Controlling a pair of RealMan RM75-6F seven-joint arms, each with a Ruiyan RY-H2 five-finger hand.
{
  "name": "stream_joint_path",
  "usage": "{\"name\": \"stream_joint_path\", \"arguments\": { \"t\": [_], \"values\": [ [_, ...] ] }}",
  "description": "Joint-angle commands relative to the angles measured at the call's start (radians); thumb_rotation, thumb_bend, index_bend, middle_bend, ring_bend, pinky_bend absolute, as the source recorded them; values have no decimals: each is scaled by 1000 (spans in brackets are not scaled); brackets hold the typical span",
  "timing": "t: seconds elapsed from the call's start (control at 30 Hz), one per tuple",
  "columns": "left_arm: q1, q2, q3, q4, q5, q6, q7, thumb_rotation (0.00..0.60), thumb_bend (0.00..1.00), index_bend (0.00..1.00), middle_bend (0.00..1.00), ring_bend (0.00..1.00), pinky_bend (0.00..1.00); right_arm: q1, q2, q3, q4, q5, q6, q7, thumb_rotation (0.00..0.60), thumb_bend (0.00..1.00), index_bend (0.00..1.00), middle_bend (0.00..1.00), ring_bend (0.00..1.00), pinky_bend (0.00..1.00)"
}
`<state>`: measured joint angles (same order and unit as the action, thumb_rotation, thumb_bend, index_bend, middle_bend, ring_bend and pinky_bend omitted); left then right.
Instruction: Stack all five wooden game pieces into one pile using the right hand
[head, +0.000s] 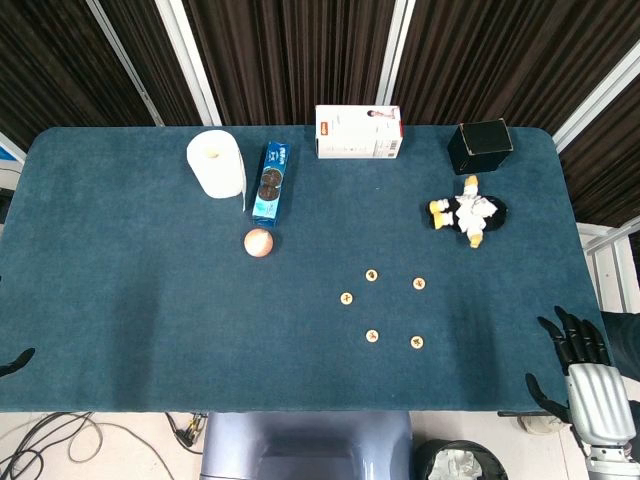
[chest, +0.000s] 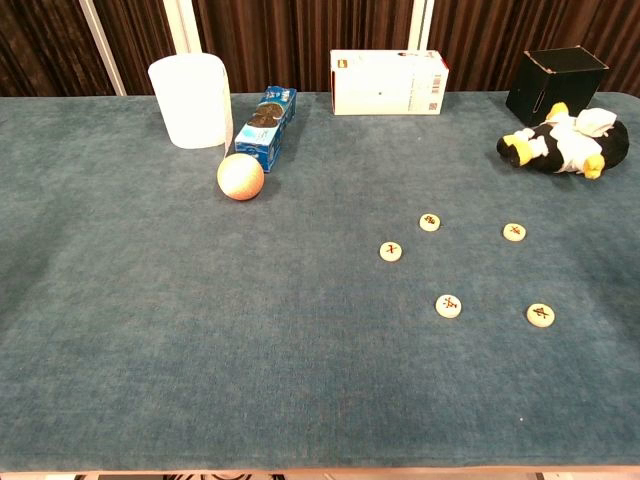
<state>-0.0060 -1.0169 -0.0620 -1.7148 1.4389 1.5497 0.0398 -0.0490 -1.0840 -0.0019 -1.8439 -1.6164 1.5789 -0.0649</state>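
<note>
Several round wooden game pieces lie apart from one another on the blue table (head: 150, 300), right of centre: one (head: 371, 274) at the top, one (head: 419, 283) to its right, one (head: 346, 298) on the left, and two nearer the front (head: 372, 336) (head: 416, 342). In the chest view they appear as pale discs with dark marks (chest: 391, 251) (chest: 448, 306). My right hand (head: 580, 370) hovers off the table's front right corner, fingers spread, holding nothing. Only a dark tip of my left hand (head: 14, 361) shows at the left edge.
Along the back stand a paper towel roll (head: 216, 164), a blue cookie pack (head: 270, 182), a white box (head: 358, 131) and a black box (head: 480, 146). An orange ball (head: 258, 242) lies left of the pieces. A plush penguin (head: 467, 213) lies behind them on the right.
</note>
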Motion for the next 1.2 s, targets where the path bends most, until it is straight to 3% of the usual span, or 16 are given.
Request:
{"name": "stream_joint_path", "arguments": {
  "t": [0.03, 0.23, 0.47, 0.67, 0.97, 1.2],
  "values": [
    [0, -1, 0, 0, 2, 2, -2, 600, 107, 28, 0, 0, 0, 42, 65, -17, -112, 58, -122, -83, 600, 407, 141, 0, 0, 0],
    [0, -3, -2, 0, -5, 1, 4, 600, 108, 28, 0, 0, 0, 137, 99, 18, -219, 226, -292, -221, 600, 407, 154, 0, 0, 0],
    [-2, -3, 0, -2, -5, -5, 9, 600, 109, 29, 0, 0, 0, 195, 52, 48, -233, 326, -349, -317, 600, 406, 209, 0, 0, 0],
    [-2, 0, -3, -2, -14, -9, 1, 600, 109, 29, 0, 0, 0, 288, -124, 91, -189, 498, -411, -440, 600, 406, 247, 0, 0, 0],
    [-6, 3, -5, -2, -26, -21, -5, 600, 109, 29, 0, 0, 0, 354, -327, 122, -49, 625, -395, -493, 600, 407, 288, 0, 0, 0],
    [-3, 5, -8, -2, -29, -16, -12, 600, 108, 29, 0, 0, 0, 381, -388, 123, 10, 644, -395, -495, 600, 406, 319, 0, 0, 0]
  ]
}}
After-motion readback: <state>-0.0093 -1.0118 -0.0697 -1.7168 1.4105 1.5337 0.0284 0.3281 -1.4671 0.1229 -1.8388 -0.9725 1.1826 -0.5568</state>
